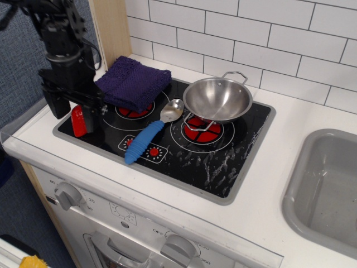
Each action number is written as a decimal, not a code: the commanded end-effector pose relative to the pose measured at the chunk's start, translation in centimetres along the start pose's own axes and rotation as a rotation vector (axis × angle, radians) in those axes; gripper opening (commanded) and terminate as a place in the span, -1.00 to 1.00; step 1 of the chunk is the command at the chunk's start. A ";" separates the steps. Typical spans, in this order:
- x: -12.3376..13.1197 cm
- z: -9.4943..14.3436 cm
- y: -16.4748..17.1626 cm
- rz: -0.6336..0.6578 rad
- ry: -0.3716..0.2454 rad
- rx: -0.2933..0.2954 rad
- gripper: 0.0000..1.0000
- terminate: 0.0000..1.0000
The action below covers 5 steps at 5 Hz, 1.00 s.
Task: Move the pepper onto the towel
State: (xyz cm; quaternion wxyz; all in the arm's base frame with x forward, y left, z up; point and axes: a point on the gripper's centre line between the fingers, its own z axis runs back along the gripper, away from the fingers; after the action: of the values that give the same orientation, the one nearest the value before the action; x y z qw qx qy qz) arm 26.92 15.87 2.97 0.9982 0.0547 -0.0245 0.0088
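The red pepper point(78, 121) lies on the front left corner of the black hob point(223, 162). My gripper point(75, 114) has come down over it, open, with one black finger point(56, 105) to its left and the other to its right. Only a narrow strip of the pepper shows between them. I cannot tell whether the fingers touch it. The dark purple-blue towel point(134, 84) lies folded over the back left burner, just behind and to the right of the gripper, with nothing on it.
A blue-handled spoon point(146, 139) lies diagonally mid-hob. A steel pan point(217, 99) sits on the right burner. A wooden post point(111, 28) and tiled wall stand behind. A grey sink point(329, 184) is at the far right. The counter's front edge is close.
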 end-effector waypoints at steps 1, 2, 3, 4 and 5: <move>1.8 0.2 0.3 0.027 -0.024 0.009 1.00 -1.00; 1.7 1.0 0.4 0.019 -0.036 0.013 -1.00 -1.00; 2.4 4.9 1.0 0.027 -0.075 0.009 -1.00 -1.00; 5.0 6.8 1.9 0.053 -0.076 -0.013 -1.00 -1.00; 8.3 6.5 1.9 0.061 -0.085 -0.035 -1.00 -1.00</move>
State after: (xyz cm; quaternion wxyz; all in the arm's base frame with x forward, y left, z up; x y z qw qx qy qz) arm 34.48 16.93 8.12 0.9979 0.0232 -0.0459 0.0394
